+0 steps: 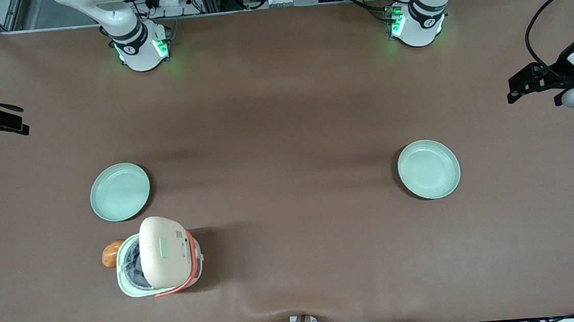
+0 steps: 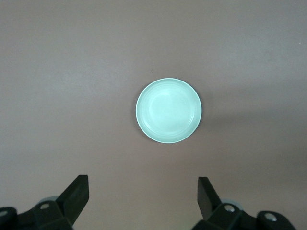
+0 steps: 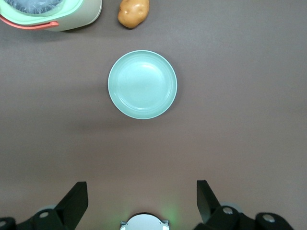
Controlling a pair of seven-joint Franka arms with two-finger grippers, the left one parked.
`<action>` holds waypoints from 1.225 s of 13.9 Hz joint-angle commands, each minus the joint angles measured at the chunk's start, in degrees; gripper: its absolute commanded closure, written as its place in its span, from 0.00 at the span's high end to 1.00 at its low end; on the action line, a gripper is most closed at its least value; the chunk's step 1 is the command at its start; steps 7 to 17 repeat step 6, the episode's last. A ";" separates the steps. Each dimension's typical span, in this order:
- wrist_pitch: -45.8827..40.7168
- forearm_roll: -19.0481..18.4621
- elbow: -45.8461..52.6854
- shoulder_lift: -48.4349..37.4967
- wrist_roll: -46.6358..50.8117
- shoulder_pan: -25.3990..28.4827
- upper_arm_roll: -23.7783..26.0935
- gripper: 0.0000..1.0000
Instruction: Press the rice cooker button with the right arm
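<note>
The rice cooker (image 1: 159,258) stands near the table's front edge, toward the working arm's end. Its cream lid is tipped up, so the inner pot (image 1: 132,265) and pale green rim show. The button (image 1: 163,249) is a small mint-green rectangle on the lid, facing up. In the right wrist view only the cooker's edge (image 3: 72,17) and orange-red handle band show. My right gripper (image 1: 7,124) hangs at the table's end, farther from the front camera than the cooker and well apart from it. The right gripper (image 3: 141,195) is open with nothing between its fingers.
A pale green plate (image 1: 120,191) (image 3: 142,84) lies between the gripper and the cooker. An orange-brown potato-like thing (image 1: 111,253) (image 3: 133,12) sits beside the cooker. A second plate (image 1: 428,169) (image 2: 168,110) lies toward the parked arm's end. Brown cloth (image 1: 284,130) covers the table.
</note>
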 commanded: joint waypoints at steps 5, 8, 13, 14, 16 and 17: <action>3.11 0.21 -1.68 -1.79 1.01 0.21 0.36 1.00; 3.11 0.21 -1.68 -1.79 1.01 0.21 0.36 1.00; 3.11 0.21 -1.68 -1.79 1.01 0.21 0.36 1.00; 3.11 0.21 -1.68 -1.79 1.01 0.21 0.36 1.00; 3.11 0.21 -1.68 -1.79 1.01 0.21 0.36 1.00; 3.11 0.21 -1.68 -1.79 1.01 0.21 0.36 1.00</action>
